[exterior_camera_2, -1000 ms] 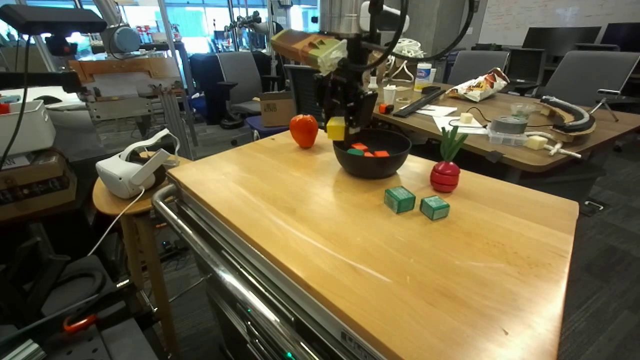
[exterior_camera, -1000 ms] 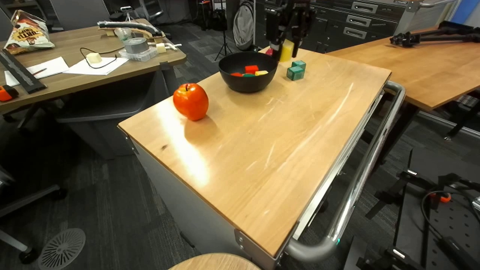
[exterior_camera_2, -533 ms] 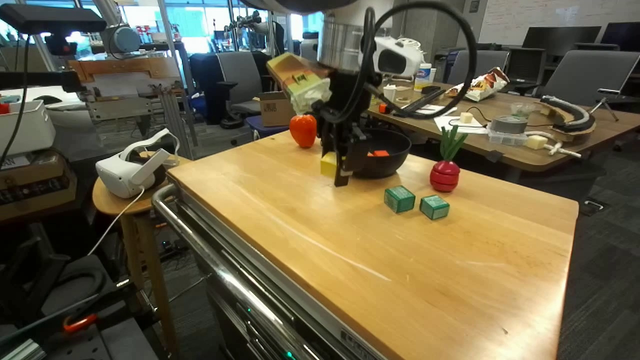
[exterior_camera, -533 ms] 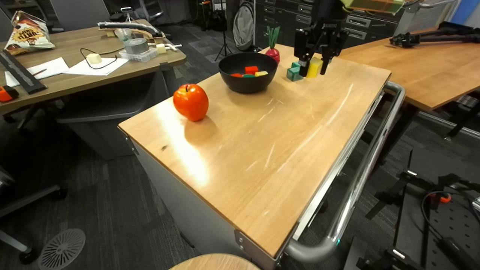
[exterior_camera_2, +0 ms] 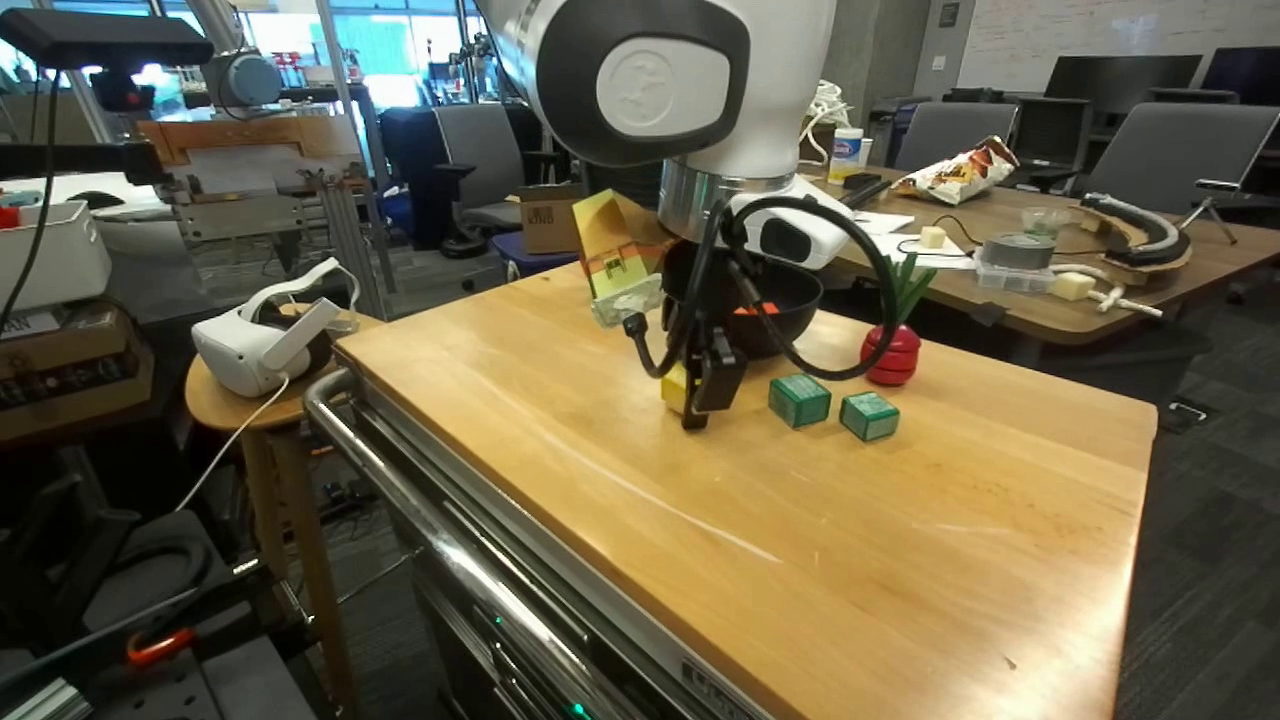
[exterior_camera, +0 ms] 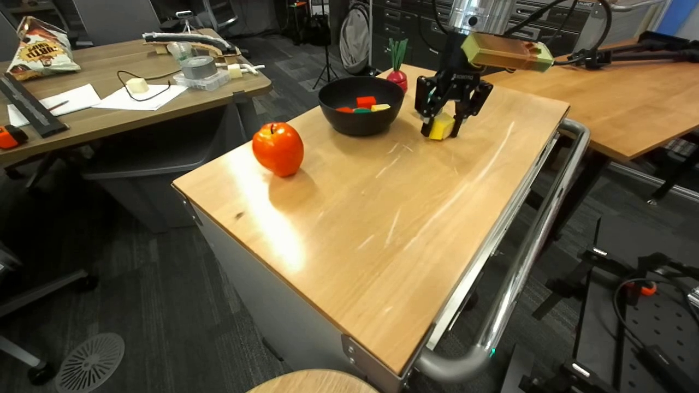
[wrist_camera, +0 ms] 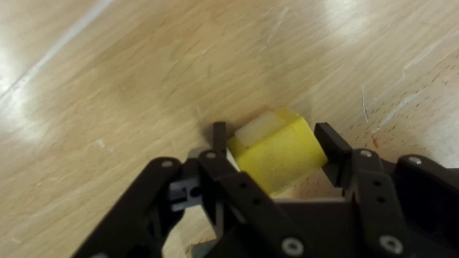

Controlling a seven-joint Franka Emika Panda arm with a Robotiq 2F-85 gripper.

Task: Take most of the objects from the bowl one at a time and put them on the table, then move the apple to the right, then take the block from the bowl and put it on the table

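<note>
My gripper [exterior_camera: 441,131] is opening around a yellow block [wrist_camera: 283,154], which sits tilted between the two fingers. It is low over the wooden table [exterior_camera: 382,218]; whether the block touches the top I cannot tell. Beside it stands the black bowl [exterior_camera: 360,124], holding several blocks, among them a red block [exterior_camera: 366,101], a yellow piece [exterior_camera: 380,107] and a green piece [exterior_camera: 362,110]. Two green blocks [exterior_camera_2: 799,401] lie on the table near the gripper. The red-orange apple [exterior_camera: 277,149] rests past the bowl, near the table's edge; in an exterior view the arm hides it.
A red toy radish with green leaves [exterior_camera_2: 890,355] stands near the bowl and the green blocks. A metal rail [exterior_camera_2: 480,560] runs along one table edge. A cluttered desk [exterior_camera: 125,60] lies beyond the table. A black cable loops off the arm.
My gripper has carried the yellow block from beside the bowl's rim out over the table and lowered it. The bowl, apple and green blocks have stayed put.
</note>
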